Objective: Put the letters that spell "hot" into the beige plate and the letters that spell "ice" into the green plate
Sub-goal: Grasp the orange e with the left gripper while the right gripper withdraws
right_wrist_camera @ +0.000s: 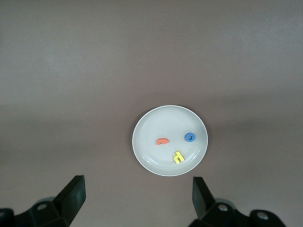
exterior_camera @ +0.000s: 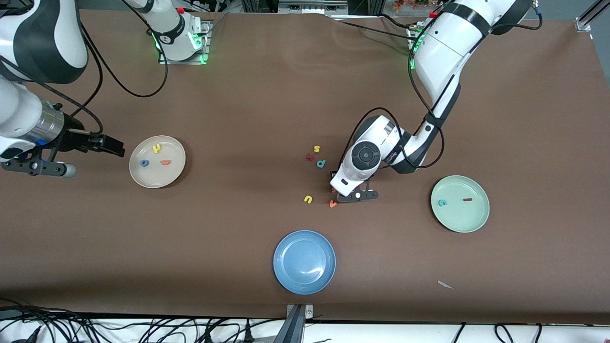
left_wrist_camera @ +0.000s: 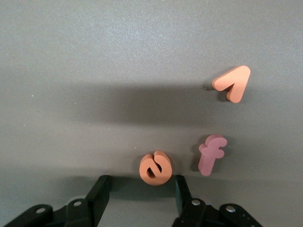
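My left gripper (left_wrist_camera: pixel 140 184) is low over the middle of the table, open, with the orange e (left_wrist_camera: pixel 155 168) lying flat at its fingertips, close to one finger (left_wrist_camera: pixel 182 189) and not clamped. In the front view the hand (exterior_camera: pixel 355 174) hides the e. The beige plate (exterior_camera: pixel 157 183) holds the yellow h (exterior_camera: pixel 157 148), blue o (exterior_camera: pixel 143 163) and orange t (exterior_camera: pixel 165 162). The green plate (exterior_camera: pixel 464 221) holds the teal c (exterior_camera: pixel 442 202) and dark red i (exterior_camera: pixel 467 199). My right gripper (exterior_camera: pixel 112 145) waits open and empty beside the beige plate (right_wrist_camera: pixel 151 127).
An orange v (left_wrist_camera: pixel 232 82) and a pinkish f (left_wrist_camera: pixel 211 153) lie just past the e. A yellow u (exterior_camera: pixel 308 199), yellow s (exterior_camera: pixel 316 149), teal p (exterior_camera: pixel 321 163) and a dark red crooked letter (exterior_camera: pixel 310 156) lie nearby. A blue plate (exterior_camera: pixel 304 281) sits nearest the front camera.
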### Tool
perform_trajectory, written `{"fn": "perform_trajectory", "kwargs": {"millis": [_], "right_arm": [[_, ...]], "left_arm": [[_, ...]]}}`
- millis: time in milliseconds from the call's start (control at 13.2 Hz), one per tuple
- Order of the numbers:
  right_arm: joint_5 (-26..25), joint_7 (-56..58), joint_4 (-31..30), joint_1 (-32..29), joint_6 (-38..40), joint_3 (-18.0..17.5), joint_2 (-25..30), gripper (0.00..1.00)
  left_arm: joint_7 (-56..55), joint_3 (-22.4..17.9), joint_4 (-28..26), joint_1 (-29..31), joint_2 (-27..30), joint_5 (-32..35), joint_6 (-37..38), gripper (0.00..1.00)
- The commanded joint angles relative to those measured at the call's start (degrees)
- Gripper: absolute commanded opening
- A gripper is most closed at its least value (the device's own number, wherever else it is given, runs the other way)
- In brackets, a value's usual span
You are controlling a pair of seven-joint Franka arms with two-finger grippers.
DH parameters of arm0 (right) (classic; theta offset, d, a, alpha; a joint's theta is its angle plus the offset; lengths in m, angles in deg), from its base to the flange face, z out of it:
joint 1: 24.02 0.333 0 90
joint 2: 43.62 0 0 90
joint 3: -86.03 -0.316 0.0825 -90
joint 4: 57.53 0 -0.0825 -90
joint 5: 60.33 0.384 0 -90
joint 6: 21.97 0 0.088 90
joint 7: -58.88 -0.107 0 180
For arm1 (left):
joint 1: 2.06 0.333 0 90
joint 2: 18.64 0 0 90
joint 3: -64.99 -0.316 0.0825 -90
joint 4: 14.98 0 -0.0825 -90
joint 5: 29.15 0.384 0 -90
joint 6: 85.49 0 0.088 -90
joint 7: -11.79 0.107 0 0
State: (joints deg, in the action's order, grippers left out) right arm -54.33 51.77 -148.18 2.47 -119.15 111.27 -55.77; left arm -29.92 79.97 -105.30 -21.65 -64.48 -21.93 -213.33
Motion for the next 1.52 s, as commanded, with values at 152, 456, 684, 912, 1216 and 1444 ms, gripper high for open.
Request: {"fn": "perform_trajectory", "kwargs": {"millis": [152,456,684,912,1216,1444], "right_arm": [[-0.20,-0.97,0.03,0.05,2.60,-0.27,1.07,1.00],[-0.20,-0.97,0.30,0.41,2.96,-0.19,0.98,1.00],[-0.29,-0.80,0.30,0.41,2.87,-0.10,0.90,1.00],[-0.29,-0.62,0.30,0.41,2.87,-0.01,0.81,1.00],[-0.29,-0.71,0.30,0.41,2.87,-0.01,0.81,1.00],[-0.38,-0.62,0.30,0.41,2.87,-0.01,0.90,1.00]], "left_arm": [[-1.89,-0.56,3.21,-0.71,-1.27,1.38,0.84,0.60],[-2.77,-1.00,4.54,-1.07,-1.88,1.30,0.75,0.57],[-3.03,-2.05,5.68,-2.29,-2.85,1.39,0.84,0.53],[-3.38,-2.85,5.68,-3.18,-2.94,1.38,0.84,0.49],[-3.47,-2.94,5.33,-3.18,-2.76,1.56,0.93,0.45],[-3.47,-2.85,5.24,-3.09,-2.68,1.56,0.93,0.37]]}}
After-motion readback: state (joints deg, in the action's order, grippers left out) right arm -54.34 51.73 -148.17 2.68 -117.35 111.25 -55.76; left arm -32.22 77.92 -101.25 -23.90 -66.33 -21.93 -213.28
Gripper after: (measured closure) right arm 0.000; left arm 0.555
